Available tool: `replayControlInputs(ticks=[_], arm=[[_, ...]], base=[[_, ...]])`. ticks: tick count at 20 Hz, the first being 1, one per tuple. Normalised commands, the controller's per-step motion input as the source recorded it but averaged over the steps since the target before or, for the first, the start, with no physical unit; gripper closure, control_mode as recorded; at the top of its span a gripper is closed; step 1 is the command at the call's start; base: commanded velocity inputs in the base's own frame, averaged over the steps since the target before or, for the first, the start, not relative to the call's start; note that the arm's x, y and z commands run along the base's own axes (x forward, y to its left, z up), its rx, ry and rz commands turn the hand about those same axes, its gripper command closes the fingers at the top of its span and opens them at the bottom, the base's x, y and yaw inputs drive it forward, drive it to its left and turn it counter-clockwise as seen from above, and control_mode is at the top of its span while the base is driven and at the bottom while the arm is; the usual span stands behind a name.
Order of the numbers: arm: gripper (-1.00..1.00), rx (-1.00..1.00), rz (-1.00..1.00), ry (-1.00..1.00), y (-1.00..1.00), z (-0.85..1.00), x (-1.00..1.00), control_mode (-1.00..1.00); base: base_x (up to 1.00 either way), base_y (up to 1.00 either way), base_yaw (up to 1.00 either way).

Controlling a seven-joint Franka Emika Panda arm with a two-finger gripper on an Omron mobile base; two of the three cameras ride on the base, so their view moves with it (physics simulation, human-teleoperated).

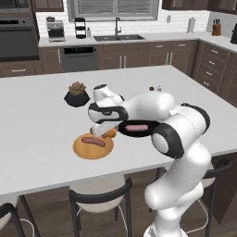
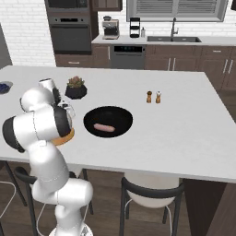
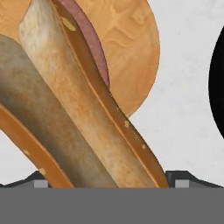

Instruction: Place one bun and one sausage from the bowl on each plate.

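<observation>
The orange-tan plate [image 1: 92,147] lies on the white worktop [image 1: 37,106] near its front edge, the edge with the stools. A sausage [image 1: 93,140] lies across the middle of this plate. Just behind the plate, toward the back edge, the gripper [image 1: 102,132] hangs low over the plate's far rim, and a bun [image 1: 110,134] shows as a tan lump at its tip, right at the rim.

In the hand view the bun [image 3: 74,113] is very close and long, split lengthwise, with a pale crumb and a browned crust, running slantwise across the plate [image 3: 131,52] and out over the bare worktop. Part of the sausage [image 3: 87,35] peeps out beyond it. The jaws stand wide, and the bun lies between them; whether the fingers press on it I cannot tell.

The black bowl [image 2: 108,121] sits beside the plate, farther along the front edge, close to it but apart. One sausage [image 2: 104,127] lies in it, near its middle.

A black faceted pot with a small plant [image 2: 76,88] stands behind the plate, toward the middle of the worktop. Two small shakers [image 2: 153,97] stand side by side, well apart from the bowl, toward the back edge.
</observation>
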Motion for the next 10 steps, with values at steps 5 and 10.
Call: replayControlInputs(ticks=[5, 10], arm=[[1.0, 0.0, 0.11, 0.09, 0.95, -0.48, 0.18, -1.0], [-1.0, 0.0, 0.1, 0.03, 0.26, -0.42, 0.39, -1.0]], base=[[0.0, 0.0, 0.0], [0.0, 0.0, 0.0]])
